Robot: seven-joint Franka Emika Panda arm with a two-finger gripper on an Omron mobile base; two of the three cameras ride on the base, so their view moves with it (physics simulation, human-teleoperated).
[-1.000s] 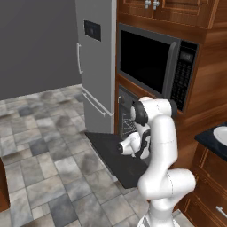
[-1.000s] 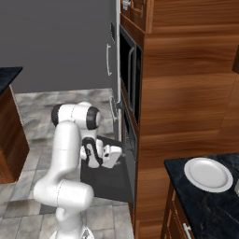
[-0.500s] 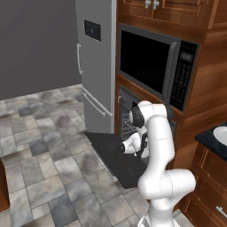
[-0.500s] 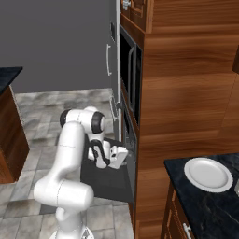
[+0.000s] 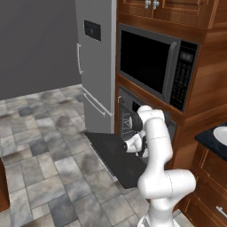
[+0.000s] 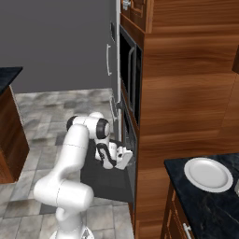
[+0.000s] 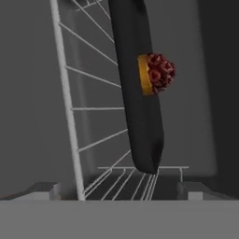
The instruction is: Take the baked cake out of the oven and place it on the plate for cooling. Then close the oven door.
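Reddish-brown and knobbly, with a yellow band at its base, one cake is seen in the hand view, much smaller than the single flat black tray it sits on. That tray rests on one wire rack inside the oven; since the hand view is rolled, tray and rack appear stood on edge. One oven door is dropped fully open, its dark panel lying flat above the floor tiles. One white plate lies on the dark counter at the far right of the right base view, well apart from the oven. One microwave is set above the oven, and one steel fridge stands to its left. The gripper is held at the oven mouth above the door; its jaws are spread wide with nothing between them, and the cake is seen ahead of them, not touched.
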